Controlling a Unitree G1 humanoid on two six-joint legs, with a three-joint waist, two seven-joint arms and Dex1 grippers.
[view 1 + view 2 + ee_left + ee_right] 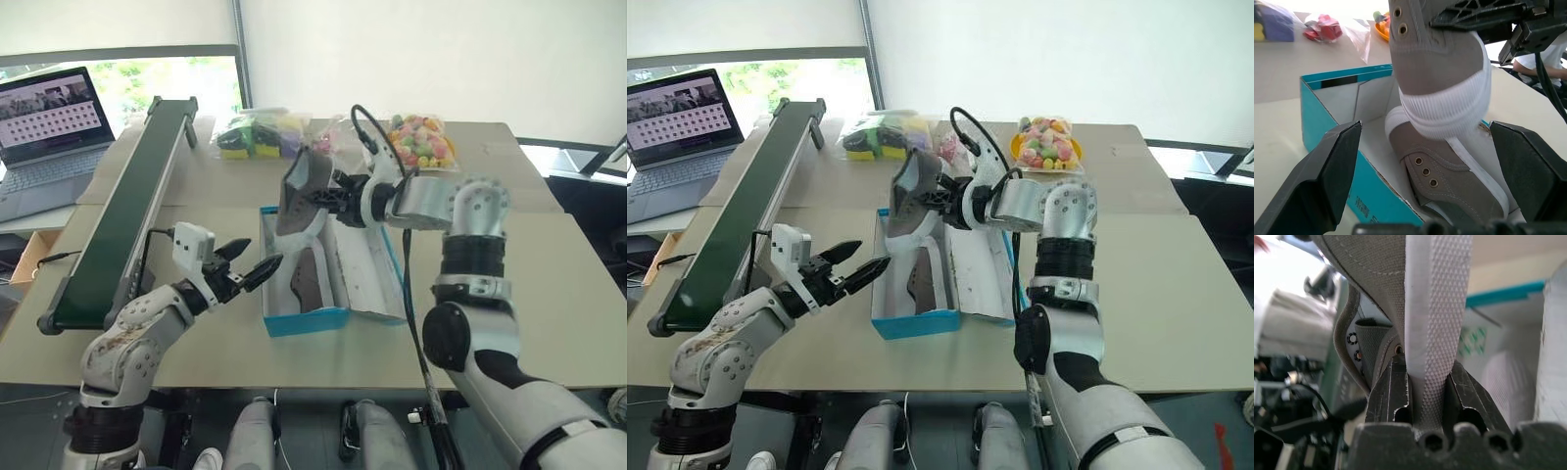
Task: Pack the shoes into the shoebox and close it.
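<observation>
Left end effector spread wide, empty, beside shoebox; right end effector clamped on raised shoe

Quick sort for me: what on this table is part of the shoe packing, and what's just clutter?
Job:
- shoebox, open
- shoe lying in the box
- second shoe, pinched in the right claw above the box
- left claw, open beside the box

Clutter:
- conveyor belt
- laptop
- bags of colourful items

Boxed shoe partly behind held shoe, seemingly.
</observation>
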